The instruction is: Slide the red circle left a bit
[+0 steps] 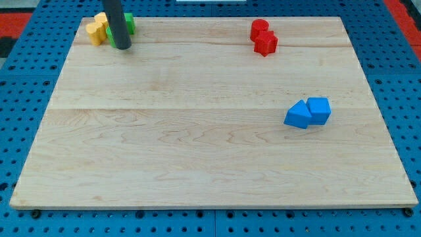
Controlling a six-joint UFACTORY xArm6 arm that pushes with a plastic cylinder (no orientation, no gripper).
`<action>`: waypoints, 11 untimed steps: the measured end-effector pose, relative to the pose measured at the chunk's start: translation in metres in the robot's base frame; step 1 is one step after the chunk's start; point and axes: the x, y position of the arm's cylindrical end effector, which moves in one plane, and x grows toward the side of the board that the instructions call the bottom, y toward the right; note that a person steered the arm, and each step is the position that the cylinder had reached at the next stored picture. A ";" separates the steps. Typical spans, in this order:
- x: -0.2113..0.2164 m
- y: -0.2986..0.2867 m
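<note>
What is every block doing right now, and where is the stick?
my tip: on the board at the view's top left, beside the yellow and green blocks.
red circle: touching the red star.
red star: just below the red circle.
blue blocks: two, side by side, touching.
yellow blocks: clustered left of my tip.
green block: partly hidden behind the rod.

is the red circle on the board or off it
On the board: the red circle sits on the wood near the view's top edge, touching another red block. My tip is far left.
</note>
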 end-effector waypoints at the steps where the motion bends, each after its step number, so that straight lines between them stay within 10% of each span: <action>1: -0.006 0.000; 3: 0.006 0.011; 5: 0.109 0.217; 7: 0.083 0.417; 9: -0.050 0.332; 11: -0.081 0.253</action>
